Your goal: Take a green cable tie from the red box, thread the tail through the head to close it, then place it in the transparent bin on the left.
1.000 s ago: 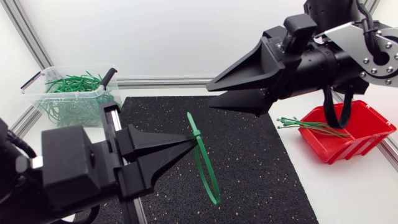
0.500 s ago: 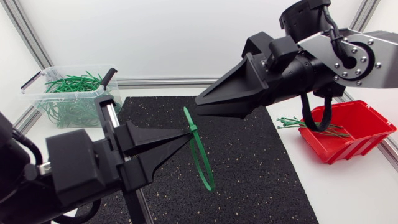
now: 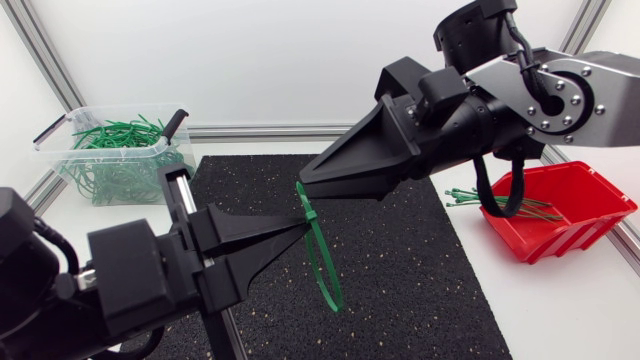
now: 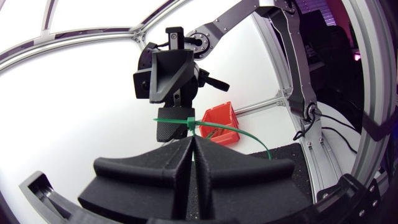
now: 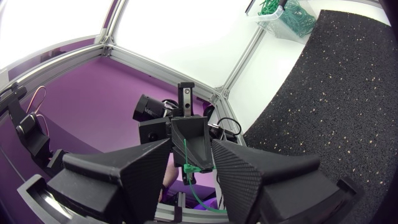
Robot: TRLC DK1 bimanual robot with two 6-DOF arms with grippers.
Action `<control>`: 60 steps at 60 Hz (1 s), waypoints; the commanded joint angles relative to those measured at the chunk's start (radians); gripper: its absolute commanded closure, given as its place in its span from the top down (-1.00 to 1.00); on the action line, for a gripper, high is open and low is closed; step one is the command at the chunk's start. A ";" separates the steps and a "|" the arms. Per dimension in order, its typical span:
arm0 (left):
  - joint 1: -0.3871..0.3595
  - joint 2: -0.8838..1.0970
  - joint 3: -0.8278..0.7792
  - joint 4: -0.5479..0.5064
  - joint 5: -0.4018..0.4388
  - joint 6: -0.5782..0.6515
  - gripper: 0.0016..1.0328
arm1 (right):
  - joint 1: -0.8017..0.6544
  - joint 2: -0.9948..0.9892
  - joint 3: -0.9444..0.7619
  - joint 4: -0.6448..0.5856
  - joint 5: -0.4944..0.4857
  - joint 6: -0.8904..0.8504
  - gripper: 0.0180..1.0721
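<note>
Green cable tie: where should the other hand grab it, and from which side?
Grab the short tail end sticking up from the green cable tie. The left hand is shut on it by the head and the loop hangs below, so that stub is the free part. The open right hand should probably come from opposite the left hand, a finger on each side.

Head camera looks down on the table [image 3: 580, 310]; wrist cameras face each other, sharing the cable tie [image 4: 189, 122].

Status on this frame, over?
Left end effector shut on looped green cable tie, above mat. Right end effector open, straddling its tail. Cable tie between them.
</note>
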 commanded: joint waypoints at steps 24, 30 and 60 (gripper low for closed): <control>0.015 -0.008 -0.042 0.028 -0.004 0.017 -0.93 | 0.043 -0.002 0.000 -0.017 0.062 -0.038 -0.89; 0.006 -0.013 -0.049 0.031 -0.004 0.017 -0.93 | 0.038 0.006 0.014 -0.022 0.082 -0.038 -0.89; -0.148 -0.011 -0.053 0.022 -0.120 0.017 -0.93 | 0.002 0.130 0.060 -0.065 0.153 -0.014 -0.89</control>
